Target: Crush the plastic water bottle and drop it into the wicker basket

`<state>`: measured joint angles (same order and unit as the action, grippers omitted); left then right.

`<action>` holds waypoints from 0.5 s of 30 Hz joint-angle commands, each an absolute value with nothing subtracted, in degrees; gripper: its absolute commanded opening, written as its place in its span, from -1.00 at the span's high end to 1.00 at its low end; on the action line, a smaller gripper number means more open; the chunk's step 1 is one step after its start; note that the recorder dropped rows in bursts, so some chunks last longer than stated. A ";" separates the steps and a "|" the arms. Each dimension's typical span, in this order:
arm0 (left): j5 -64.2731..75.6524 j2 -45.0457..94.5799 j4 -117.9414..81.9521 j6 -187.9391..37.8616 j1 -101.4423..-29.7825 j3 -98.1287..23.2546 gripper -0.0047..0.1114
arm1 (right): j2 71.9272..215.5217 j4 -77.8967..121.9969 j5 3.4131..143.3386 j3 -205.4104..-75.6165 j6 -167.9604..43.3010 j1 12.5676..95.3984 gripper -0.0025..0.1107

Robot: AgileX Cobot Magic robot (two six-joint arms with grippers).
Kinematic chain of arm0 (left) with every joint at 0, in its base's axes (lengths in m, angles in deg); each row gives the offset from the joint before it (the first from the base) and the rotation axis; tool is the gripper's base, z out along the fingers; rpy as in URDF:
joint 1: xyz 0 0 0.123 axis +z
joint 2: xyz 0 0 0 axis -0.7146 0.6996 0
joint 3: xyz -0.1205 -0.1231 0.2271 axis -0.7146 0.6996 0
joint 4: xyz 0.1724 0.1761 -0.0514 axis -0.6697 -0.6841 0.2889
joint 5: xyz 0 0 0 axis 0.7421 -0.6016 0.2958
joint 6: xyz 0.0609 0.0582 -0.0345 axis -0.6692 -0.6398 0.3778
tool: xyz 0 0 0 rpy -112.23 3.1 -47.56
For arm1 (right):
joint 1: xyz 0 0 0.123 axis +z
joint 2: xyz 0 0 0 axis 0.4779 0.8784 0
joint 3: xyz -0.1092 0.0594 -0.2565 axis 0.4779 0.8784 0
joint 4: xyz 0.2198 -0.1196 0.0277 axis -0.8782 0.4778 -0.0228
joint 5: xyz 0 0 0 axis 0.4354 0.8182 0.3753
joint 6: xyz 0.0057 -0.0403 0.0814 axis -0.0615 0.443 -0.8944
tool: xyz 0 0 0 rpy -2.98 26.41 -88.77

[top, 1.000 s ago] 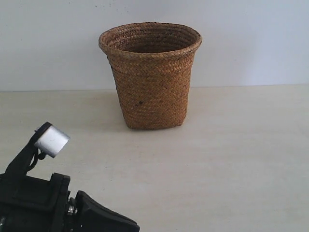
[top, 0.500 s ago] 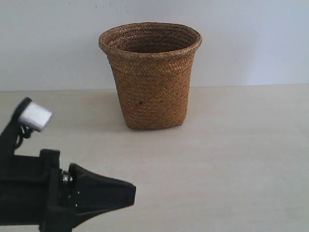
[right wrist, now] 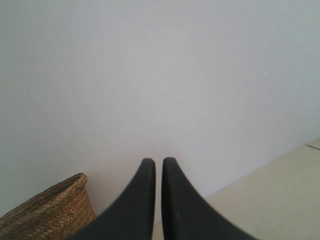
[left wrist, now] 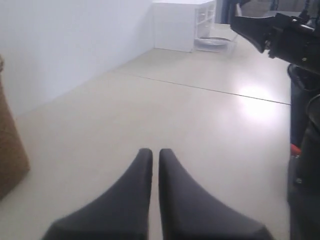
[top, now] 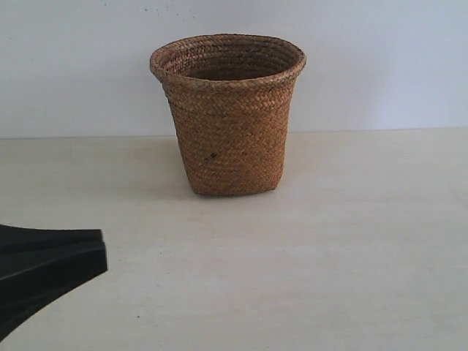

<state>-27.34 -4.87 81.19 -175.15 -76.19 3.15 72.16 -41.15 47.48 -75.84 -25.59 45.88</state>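
Centrally, wicker basket (top: 228,117) upright on the pale table (top: 351,241) close to the white wall (top: 380,66), left gripper (left wrist: 151,150) high over the table left of it, jaws drawn together, right gripper (right wrist: 154,160) facing the wall, jaws likewise together.

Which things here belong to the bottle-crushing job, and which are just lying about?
Job:
- basket
- left end effector, shut, empty
- right end effector, shut, empty
- bottle: not in view

Lying about:
- white drawer unit, far behind the work area
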 commanded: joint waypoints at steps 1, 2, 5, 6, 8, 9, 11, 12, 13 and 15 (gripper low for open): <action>-22.05 -12.04 81.95 -175.12 -71.93 7.52 0.85 | 71.93 -40.54 47.46 -75.62 -25.39 45.71 0.93; -21.14 -13.91 81.95 -174.39 -70.92 8.57 0.85 | 71.93 -40.54 47.46 -75.62 -25.39 45.71 0.93; -18.15 -18.96 81.95 -172.10 -68.93 11.76 0.85 | 71.93 -40.54 47.46 -75.62 -25.39 45.71 0.93; -17.40 -20.91 81.95 -171.13 -68.33 12.84 0.85 | 71.93 -40.54 47.46 -75.62 -25.39 45.71 0.93; -15.41 -24.52 81.95 -169.09 -67.82 14.65 0.85 | 71.93 -40.54 47.46 -75.62 -25.39 45.71 0.93; -14.64 -26.46 81.95 -168.68 -67.52 15.56 0.85 | 71.93 -40.54 47.46 -75.62 -25.39 45.71 0.93; -13.31 -30.35 81.95 -167.74 -67.37 16.93 0.85 | 71.93 -40.54 47.46 -75.62 -25.39 45.71 0.93; -12.87 -32.62 81.95 -167.42 -67.37 17.55 0.85 | 71.93 -40.54 47.46 -75.62 -25.39 45.71 0.93; -12.29 -35.00 81.95 -166.56 -67.37 18.06 0.85 | 71.93 -40.54 47.46 -75.62 -25.39 45.71 0.93; -12.09 -39.66 81.95 -165.30 -67.37 19.02 0.85 | 71.93 -40.54 47.46 -75.62 -25.39 45.71 0.93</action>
<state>-13.07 -34.39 81.29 -167.48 -67.55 17.66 72.16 -41.15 47.48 -75.84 -25.59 45.88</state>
